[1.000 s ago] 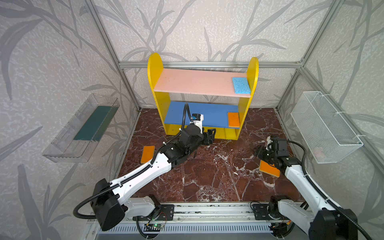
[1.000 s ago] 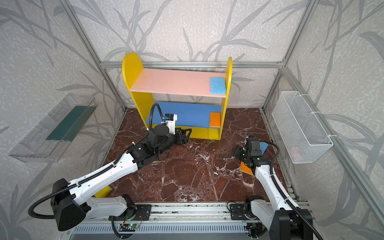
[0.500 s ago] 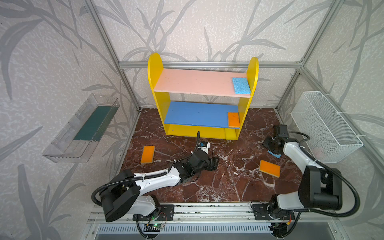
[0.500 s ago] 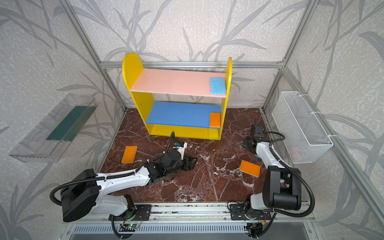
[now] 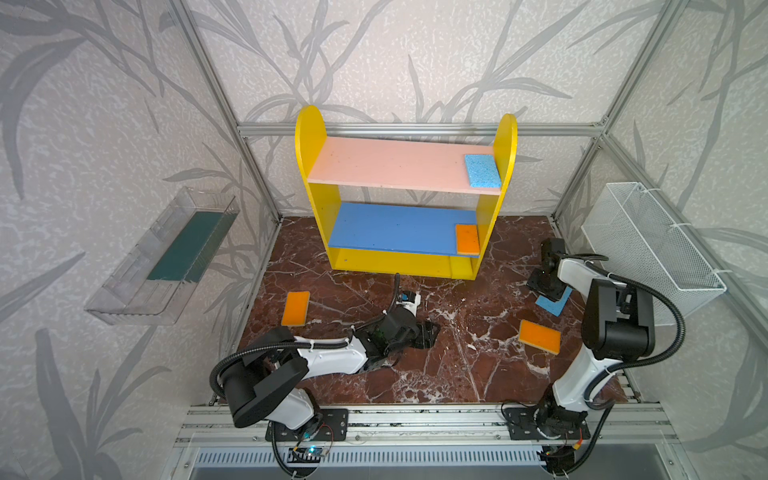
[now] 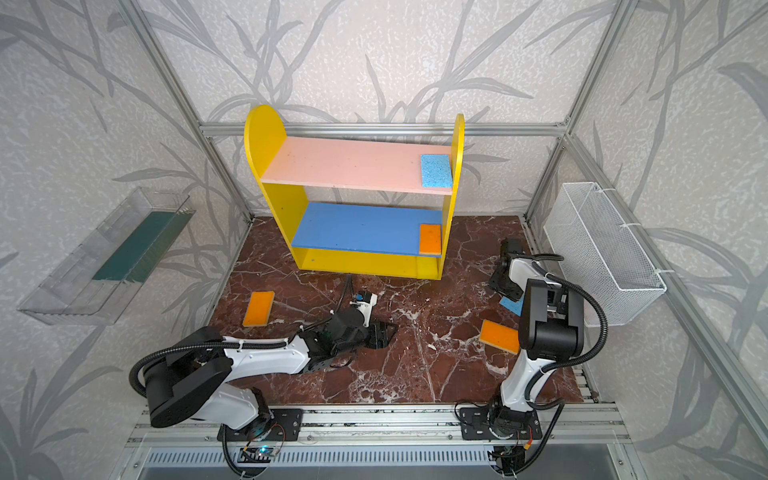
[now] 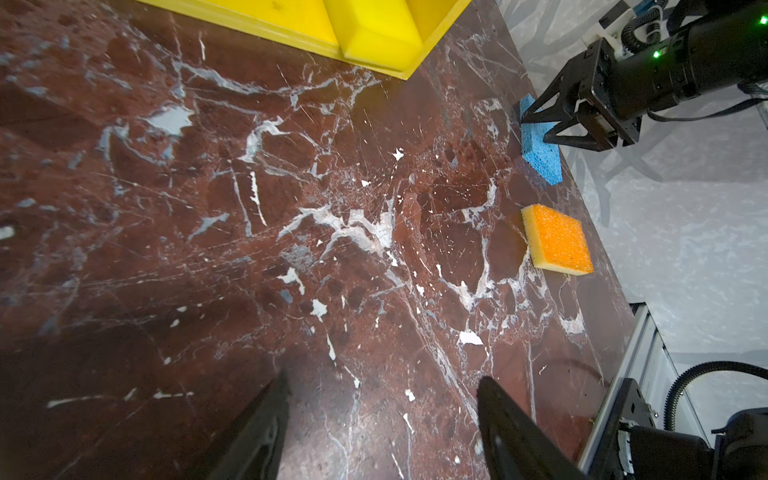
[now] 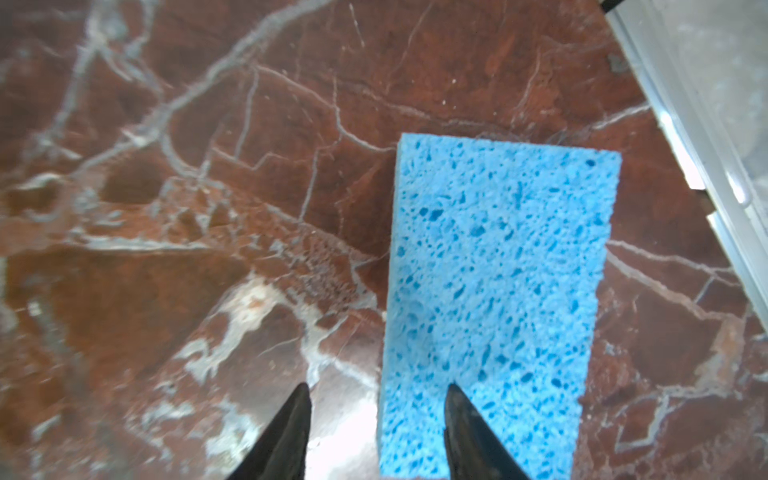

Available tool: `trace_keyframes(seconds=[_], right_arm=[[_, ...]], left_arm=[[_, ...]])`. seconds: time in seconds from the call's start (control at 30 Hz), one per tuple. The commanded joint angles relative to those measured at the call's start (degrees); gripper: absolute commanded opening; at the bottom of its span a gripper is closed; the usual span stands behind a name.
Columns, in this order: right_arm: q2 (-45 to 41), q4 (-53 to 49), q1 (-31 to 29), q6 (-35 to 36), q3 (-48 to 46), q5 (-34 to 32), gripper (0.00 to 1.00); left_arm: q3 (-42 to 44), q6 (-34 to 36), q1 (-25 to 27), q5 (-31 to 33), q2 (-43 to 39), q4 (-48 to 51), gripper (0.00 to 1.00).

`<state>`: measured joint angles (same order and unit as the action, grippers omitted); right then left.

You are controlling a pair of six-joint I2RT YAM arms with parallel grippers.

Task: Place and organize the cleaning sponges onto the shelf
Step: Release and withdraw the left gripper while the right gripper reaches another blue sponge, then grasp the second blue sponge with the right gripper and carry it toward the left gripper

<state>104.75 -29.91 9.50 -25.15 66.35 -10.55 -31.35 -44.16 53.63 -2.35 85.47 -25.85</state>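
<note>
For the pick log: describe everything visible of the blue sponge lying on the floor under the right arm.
The blue sponge is a light blue rectangular pad, porous with dark pits. It lies flat on the red marble floor, close to the aluminium rail at the right wall. The right claw hangs over one long edge, open: one tip above the foam, one above bare floor. Contact cannot be told.

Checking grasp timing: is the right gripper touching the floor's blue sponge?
Cannot tell. Right wrist view: one right gripper fingertip overlaps the blue sponge; no contact or gap shows.
</note>
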Motion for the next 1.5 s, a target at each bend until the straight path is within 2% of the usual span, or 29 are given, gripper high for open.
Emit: trace_keyframes(seconds=[0.0,0.13,0.27,0.4,0.53,0.67,0.83,1.03,1.17,1.3,1.47], right_arm=[[2.0,-2.5,0.3,1.3,1.8,-1.5,0.45],[3.8,-1.8,0.4,1.7,2.0,0.8,0.27],[5.1,-1.0,0.5,1.7,1.6,2.7,0.20],[4.7,-1.2,0.5,2.4,1.1,3.6,0.00],[0.6,-0.8,-0.4,2.5,-0.9,5.7,0.00],[-5.5,-0.7,-3.5,1.8,-4.1,4.9,0.00],[-16.3,2.7,-6.2,0.3,-12.4,10.6,0.00],[-27.3,3.3,-12.7,-1.9,-20.0,16.0,0.00],[-32.3,1.6,-19.7,-2.8,-22.5,19.7,0.00],[-35.3,3.0,-32.1,-4.8,-23.3,19.5,0.00],[-28.8,9.5,-46.1,-8.7,-20.4,19.3,0.04]], left_arm=[[0.0,-1.4,0.0,-0.6,0.8,-3.7,0.73],[-0.2,-1.5,-0.1,-0.6,1.7,-3.6,0.73],[-0.3,-1.8,-0.2,-0.8,2.1,-3.4,0.73],[-0.2,-2.0,-0.4,-0.6,1.4,-2.5,0.73],[0.1,-2.0,-0.4,0.5,-0.1,-1.1,0.73],[0.1,-2.9,-0.6,0.4,-1.8,0.7,0.73],[0.6,-2.8,-1.0,1.5,-6.6,5.6,0.73],[2.0,-2.8,-2.2,4.1,-14.0,12.2,0.73],[5.0,-4.0,-4.1,5.4,-20.0,15.1,0.73],[8.7,-5.1,-6.5,6.9,-28.3,19.4,0.73],[11.9,-6.0,-9.1,9.1,-38.5,27.7,0.73]])
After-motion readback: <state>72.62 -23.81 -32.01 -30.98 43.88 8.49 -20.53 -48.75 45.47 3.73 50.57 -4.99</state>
